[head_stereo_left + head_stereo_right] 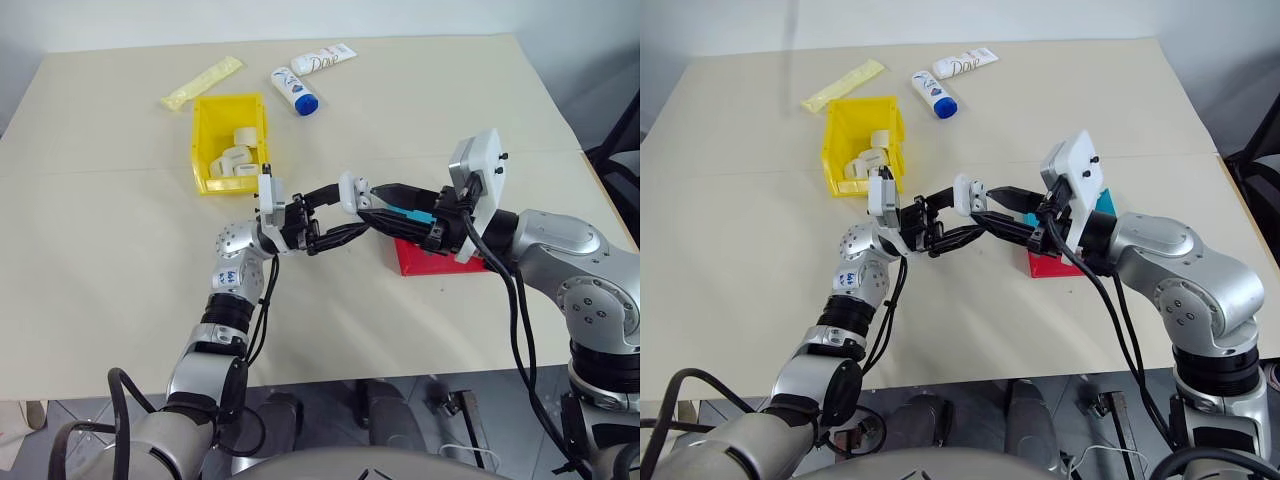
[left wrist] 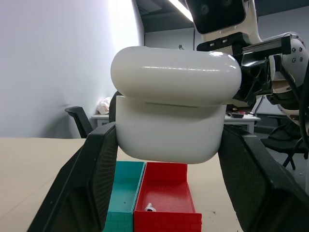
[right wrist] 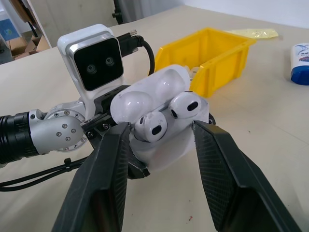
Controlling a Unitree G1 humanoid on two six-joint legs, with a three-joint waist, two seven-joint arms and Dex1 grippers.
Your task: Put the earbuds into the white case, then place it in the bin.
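The white case (image 1: 350, 192) hangs in mid-air over the middle of the table, with my left gripper (image 1: 345, 208) shut on its body. Its lid stands open, and two earbuds (image 3: 151, 126) (image 3: 187, 105) sit in its wells. My right gripper (image 1: 372, 205) faces it from the right, its part-open fingertips just in front of the earbuds. Another earbud (image 2: 150, 208) lies in the red half of the tray below. The yellow bin (image 1: 205, 130) stands further back on the left and holds several white cases.
The red-and-blue tray (image 1: 420, 262) lies on the table under my right wrist. At the back lie a Dove tube (image 1: 323, 58), a blue-capped white bottle (image 1: 295, 90) and a yellow packet (image 1: 201, 82). A black chair stands off the table's right edge.
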